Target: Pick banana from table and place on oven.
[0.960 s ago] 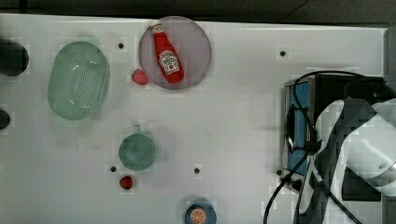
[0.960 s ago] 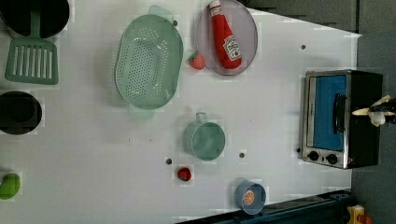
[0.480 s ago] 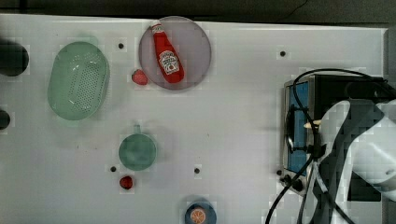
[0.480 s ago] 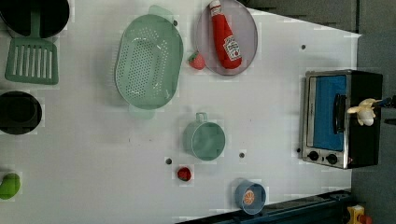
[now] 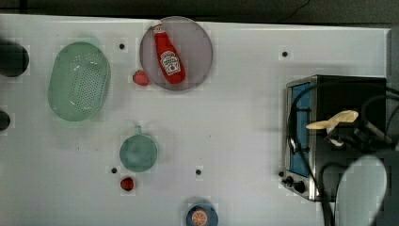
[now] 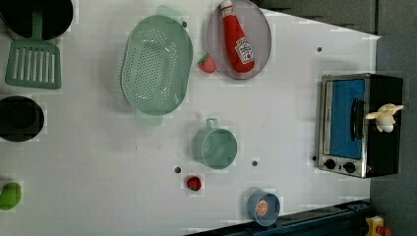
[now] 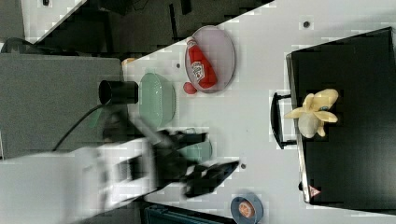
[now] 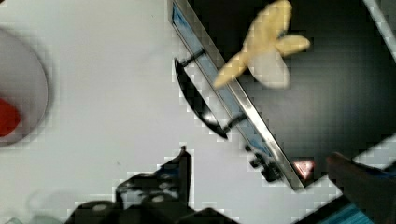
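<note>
On the oven [image 7: 345, 154] lies the banana [image 7: 314, 113], apart from the open hand [image 7: 212, 156].

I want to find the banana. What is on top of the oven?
The banana lies on the oven's black top, near the front edge above the door handle, peel flaps spread out. Nothing else sits up there. The part of the top under the banana is hidden.

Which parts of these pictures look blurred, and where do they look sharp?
Right view: the arm is smeared by motion, while the banana on the oven stays crisp. Top view: the arm is a soft pale blob. Wrist view: the banana looks soft-edged.
</note>
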Controlling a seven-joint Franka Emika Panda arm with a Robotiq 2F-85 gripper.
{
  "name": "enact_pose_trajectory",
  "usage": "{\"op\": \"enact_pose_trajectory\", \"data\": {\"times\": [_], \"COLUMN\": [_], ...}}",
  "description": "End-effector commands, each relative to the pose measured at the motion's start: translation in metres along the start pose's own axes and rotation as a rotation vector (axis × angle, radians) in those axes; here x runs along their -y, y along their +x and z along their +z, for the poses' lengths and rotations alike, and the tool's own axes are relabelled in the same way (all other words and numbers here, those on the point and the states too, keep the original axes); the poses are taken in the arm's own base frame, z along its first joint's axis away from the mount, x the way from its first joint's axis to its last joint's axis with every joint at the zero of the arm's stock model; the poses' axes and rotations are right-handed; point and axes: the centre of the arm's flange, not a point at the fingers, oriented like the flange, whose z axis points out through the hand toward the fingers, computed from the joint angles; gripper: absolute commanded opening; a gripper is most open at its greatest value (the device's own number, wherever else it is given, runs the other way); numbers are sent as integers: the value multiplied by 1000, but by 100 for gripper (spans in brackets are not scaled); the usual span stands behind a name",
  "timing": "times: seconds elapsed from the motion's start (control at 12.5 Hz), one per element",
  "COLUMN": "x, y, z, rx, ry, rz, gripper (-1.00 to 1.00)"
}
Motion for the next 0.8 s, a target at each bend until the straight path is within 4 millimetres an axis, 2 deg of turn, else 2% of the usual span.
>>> {"op": "enact_pose_trajectory", "data": {"times": [0.08,0.32,0.48,0.64,0.8], "x": [99,170,201,217,214], "y": [-40,-100,-135,-156,-161], "z": [-43,-42,-43,-42,-36], "rx": [-43,-32,-48,-41,-13], "ry": [4,-9,-21,-13,-1], "rz": [56,181,240,251,257], "gripper": [100,100,100,100,100]}}
